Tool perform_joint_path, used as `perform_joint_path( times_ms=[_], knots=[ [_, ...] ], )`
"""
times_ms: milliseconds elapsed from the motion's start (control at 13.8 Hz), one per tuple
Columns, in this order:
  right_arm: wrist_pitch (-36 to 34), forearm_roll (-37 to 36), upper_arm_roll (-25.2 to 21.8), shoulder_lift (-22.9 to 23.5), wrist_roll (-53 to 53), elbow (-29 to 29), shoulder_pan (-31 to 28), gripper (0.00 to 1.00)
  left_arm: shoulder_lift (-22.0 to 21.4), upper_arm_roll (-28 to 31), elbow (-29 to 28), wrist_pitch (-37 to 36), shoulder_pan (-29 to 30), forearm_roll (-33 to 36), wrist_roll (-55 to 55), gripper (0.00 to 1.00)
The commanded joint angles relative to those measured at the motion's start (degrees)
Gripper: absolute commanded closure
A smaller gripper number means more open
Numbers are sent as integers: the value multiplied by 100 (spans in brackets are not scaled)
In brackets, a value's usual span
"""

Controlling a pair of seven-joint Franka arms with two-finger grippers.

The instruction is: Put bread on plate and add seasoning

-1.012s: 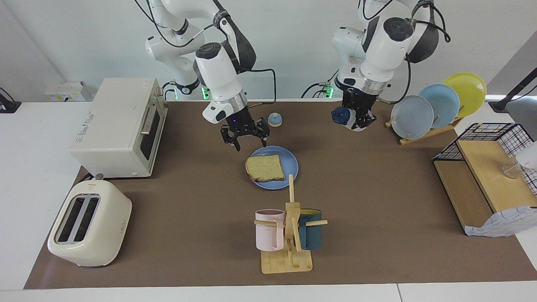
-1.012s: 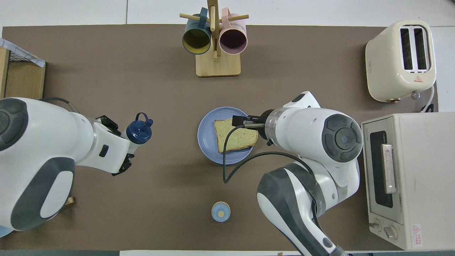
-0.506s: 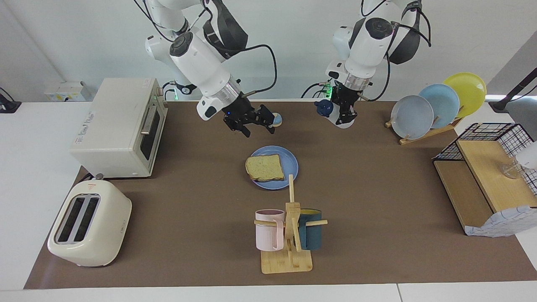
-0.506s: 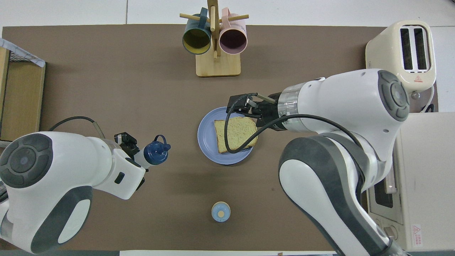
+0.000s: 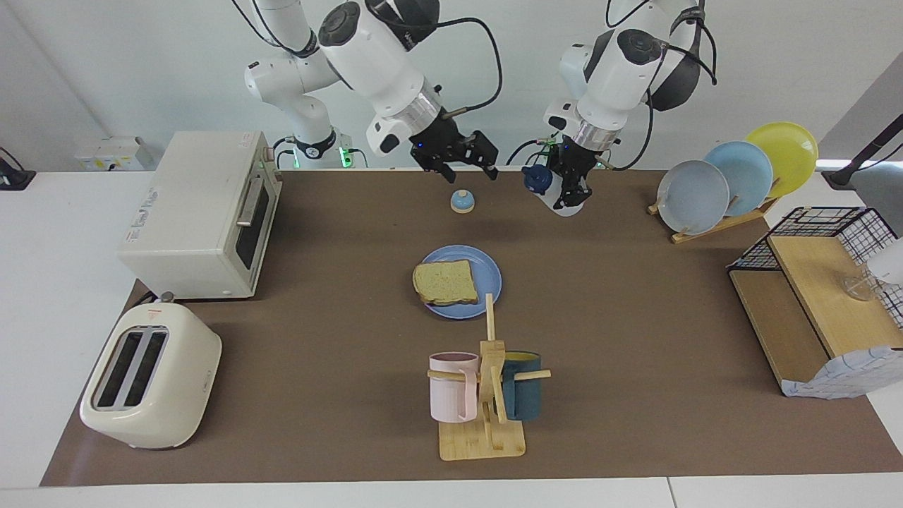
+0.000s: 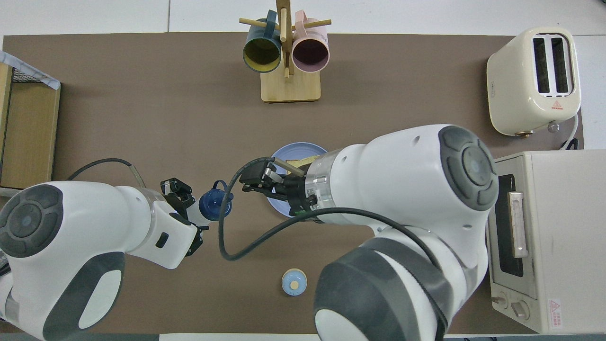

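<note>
1. Two arms are up in the air. The left gripper (image 5: 566, 189) is pinching the seasoning (image 5: 554, 192), bottle tilted, over the mat at about 1 o'clock from the plate (image 5: 489, 271) in the facing view.
2. The right gripper (image 5: 458, 159) has its fingers spread wide with nothing in them, hanging over the plate.
3. The bread (image 5: 444, 281) is sitting on the plate, mid-table, at 12 o'clock from the mug rack (image 5: 487, 395).

Tan bread (image 5: 444, 281) lies flat on blue plate (image 5: 488, 275); navy-capped seasoning (image 5: 551, 189) held aloft, tilted.
</note>
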Motion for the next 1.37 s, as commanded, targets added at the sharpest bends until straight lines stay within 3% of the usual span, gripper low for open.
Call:
perform_joint_path(
  times_ms=[0, 145, 506, 723, 1301],
  knots=[
    [30, -545, 13, 103, 132, 249, 172, 0, -279, 49, -240, 181, -79, -179, 70, 100],
    [-41, -776, 5, 401, 429, 636, 322, 0, -296, 58, -240, 181, -70, -188, 70, 100],
    [64, -785, 13, 631, 904, 954, 367, 0, -297, 58, -240, 181, -70, -267, 61, 100],
    [74, -776, 13, 666, 984, 954, 446, 18, -288, 58, -231, 181, -62, -302, 61, 100],
    [-376, -750, 5, 824, 1494, 1420, 384, 33, -288, 67, -231, 146, -53, -337, 61, 100]
  ],
)
